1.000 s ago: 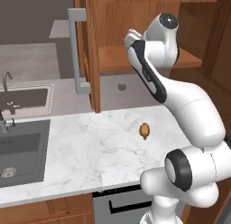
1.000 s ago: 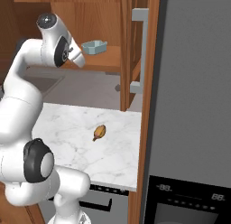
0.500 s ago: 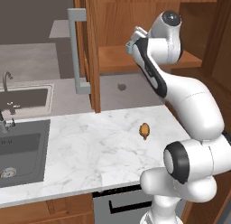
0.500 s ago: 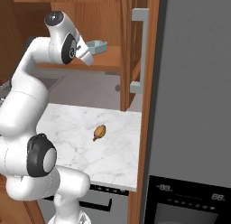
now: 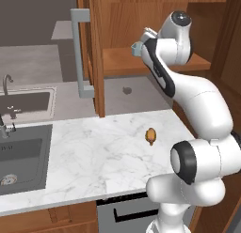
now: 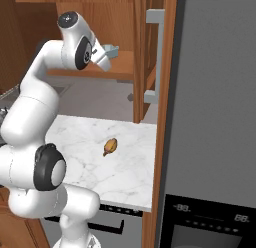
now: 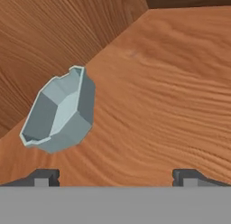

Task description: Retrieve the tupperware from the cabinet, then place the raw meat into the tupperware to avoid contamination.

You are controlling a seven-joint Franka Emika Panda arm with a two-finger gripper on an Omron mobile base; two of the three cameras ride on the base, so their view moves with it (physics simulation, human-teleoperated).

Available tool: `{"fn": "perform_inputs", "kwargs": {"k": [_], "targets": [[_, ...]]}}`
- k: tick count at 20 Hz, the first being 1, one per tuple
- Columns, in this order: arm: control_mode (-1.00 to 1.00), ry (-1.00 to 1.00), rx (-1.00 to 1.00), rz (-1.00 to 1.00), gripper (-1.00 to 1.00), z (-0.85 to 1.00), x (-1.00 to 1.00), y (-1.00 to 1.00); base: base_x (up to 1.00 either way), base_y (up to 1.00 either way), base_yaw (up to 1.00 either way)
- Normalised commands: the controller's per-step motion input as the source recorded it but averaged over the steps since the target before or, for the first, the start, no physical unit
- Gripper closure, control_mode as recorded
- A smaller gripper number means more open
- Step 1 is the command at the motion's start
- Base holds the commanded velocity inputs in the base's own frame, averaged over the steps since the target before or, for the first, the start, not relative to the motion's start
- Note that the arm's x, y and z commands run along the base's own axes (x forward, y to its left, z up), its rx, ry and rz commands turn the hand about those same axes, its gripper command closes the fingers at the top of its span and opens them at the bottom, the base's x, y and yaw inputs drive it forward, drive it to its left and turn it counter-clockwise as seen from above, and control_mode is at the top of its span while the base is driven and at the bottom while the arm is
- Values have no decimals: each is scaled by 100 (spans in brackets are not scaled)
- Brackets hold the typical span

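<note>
Hovering gripper (image 7: 115,175) wide apart | tupperware (image 7: 60,111) on cabinet (image 5: 141,20) shelf

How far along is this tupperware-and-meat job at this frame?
Done: cabinet door stands open. In hand: the open gripper is reaching along the shelf toward the tupperware, not gripping it. Left: grasp it, bring it out, put in the raw meat lying on the counter.

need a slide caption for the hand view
Open gripper above the cabinet shelf, with the tupperware off to one side, not yet between its fingers.
</note>
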Motion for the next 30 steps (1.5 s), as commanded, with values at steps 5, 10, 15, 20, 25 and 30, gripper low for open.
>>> {"fn": "perform_inputs", "kwargs": {"k": [5,10,15,20,25,30], "targets": [[-100,0,-13,13,-100,-11,0,0,0,0,0],[-100,-1,-13,12,-100,-6,0,0,0,0,0],[-100,-13,-7,8,-100,0,-15,0,0,0,0],[-100,-9,-10,6,-100,0,-14,2,0,0,0],[-100,-4,-11,3,-100,0,-3,6,0,0,0],[-100,0,-6,3,-100,2,8,0,0,0,0]]}}
